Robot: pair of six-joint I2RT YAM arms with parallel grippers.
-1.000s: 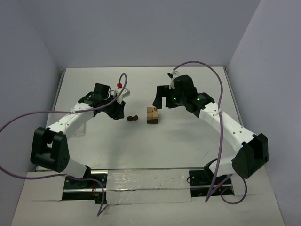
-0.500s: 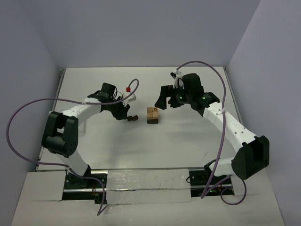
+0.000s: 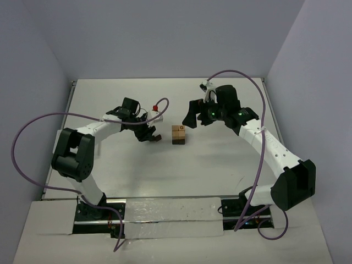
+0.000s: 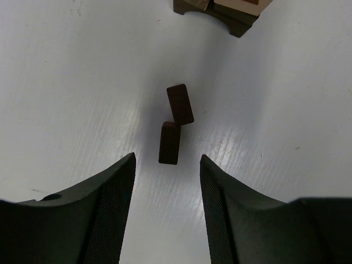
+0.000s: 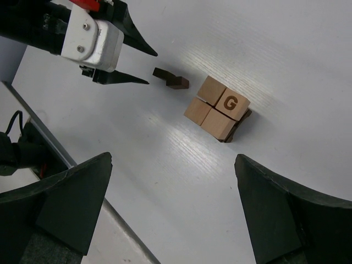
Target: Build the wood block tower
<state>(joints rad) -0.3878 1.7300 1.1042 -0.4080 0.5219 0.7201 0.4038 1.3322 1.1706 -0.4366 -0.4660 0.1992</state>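
2 loose dark blocks (image 4: 170, 143) lie just left of the wood block tower (image 3: 177, 134), before the left jaws, parted, empty; right jaws gape empty. Likely light, rigid, smooth: pinch long sides.

The wood block tower (image 3: 178, 135), light tan cubes on dark brown wooden pieces, stands mid-table on the white tabletop (image 3: 220, 165). Just left of it, apart from it, lies a small dark brown wooden block (image 4: 180, 103). A second dark brown block (image 4: 170, 143) touches its left end. The left gripper (image 4: 166, 159) is just left of these. The right gripper (image 5: 171, 159) is right of and beyond the tower.
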